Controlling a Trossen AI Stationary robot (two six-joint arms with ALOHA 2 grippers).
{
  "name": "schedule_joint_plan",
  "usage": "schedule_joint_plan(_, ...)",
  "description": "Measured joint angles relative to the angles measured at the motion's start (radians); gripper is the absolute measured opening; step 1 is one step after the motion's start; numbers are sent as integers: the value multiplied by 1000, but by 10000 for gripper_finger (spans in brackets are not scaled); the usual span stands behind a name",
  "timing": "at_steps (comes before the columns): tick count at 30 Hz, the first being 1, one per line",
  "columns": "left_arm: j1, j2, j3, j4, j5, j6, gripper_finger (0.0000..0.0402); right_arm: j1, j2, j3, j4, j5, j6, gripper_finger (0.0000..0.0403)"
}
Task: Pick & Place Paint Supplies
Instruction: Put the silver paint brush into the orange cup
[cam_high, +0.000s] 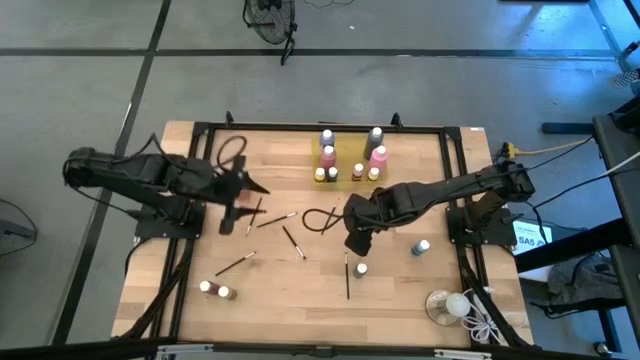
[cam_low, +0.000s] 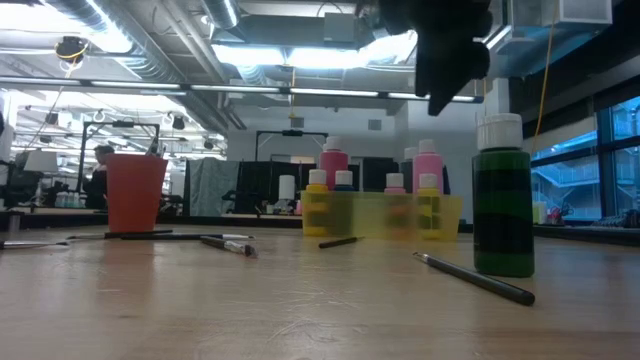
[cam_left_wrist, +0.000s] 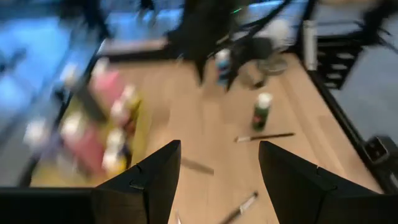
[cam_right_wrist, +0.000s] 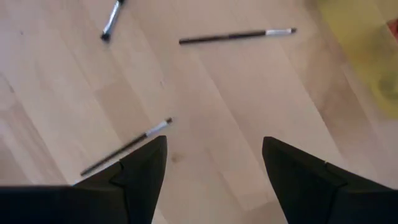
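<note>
The jaws of the right gripper (cam_right_wrist: 214, 177) stand wide apart with nothing between them, hanging over bare wood of the table (cam_high: 300, 290) near its middle. Just ahead of them lie three paintbrushes: one brush (cam_right_wrist: 127, 147) close by the jaws, a second brush (cam_right_wrist: 236, 36) farther on, and the end of a third (cam_right_wrist: 112, 20) beyond that. In the high view a green bottle (cam_high: 360, 270) stands just beside the right gripper (cam_high: 356, 243), and a blue bottle (cam_high: 423, 247) a little farther off. The jaws of the left gripper (cam_left_wrist: 217, 180) are also apart and hold nothing; they hover well apart from the right ones, near a brush (cam_high: 276, 220). Pink and yellow bottles cluster in a yellow tray (cam_high: 348, 172) beyond both grippers.
</note>
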Motion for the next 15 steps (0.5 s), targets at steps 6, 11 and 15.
schedule_joint_plan(6, -84, 102, 40, -17, -97, 270, 212, 70, 2, 65, -33, 250, 54, 268)
schedule_joint_plan(11, -89, 159, 42, -29, -113, 352, 212, 148, 2, 243, -204, 434, 109, 268)
schedule_joint_plan(15, -47, 177, 42, -39, -32, 381, 212, 208, 0, 414, -344, 524, 165, 268)
